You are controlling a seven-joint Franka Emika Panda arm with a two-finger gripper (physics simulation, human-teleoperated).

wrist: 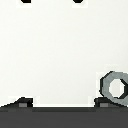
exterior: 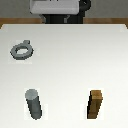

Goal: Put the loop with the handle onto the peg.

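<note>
The ring (exterior: 21,50) lies flat near the tabletop (exterior: 70,60) edge on the exterior view's left, handle pointing toward the far edge. The peg (exterior: 34,104) stands near the front edge, a wooden block (exterior: 96,104) beside it. The pincer is open and empty.

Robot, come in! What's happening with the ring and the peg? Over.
Tool open, holding nothing. Loop with the handle flat on the table, untouched. Peg upright, bare. Brown block beside the peg, not in the way.
</note>
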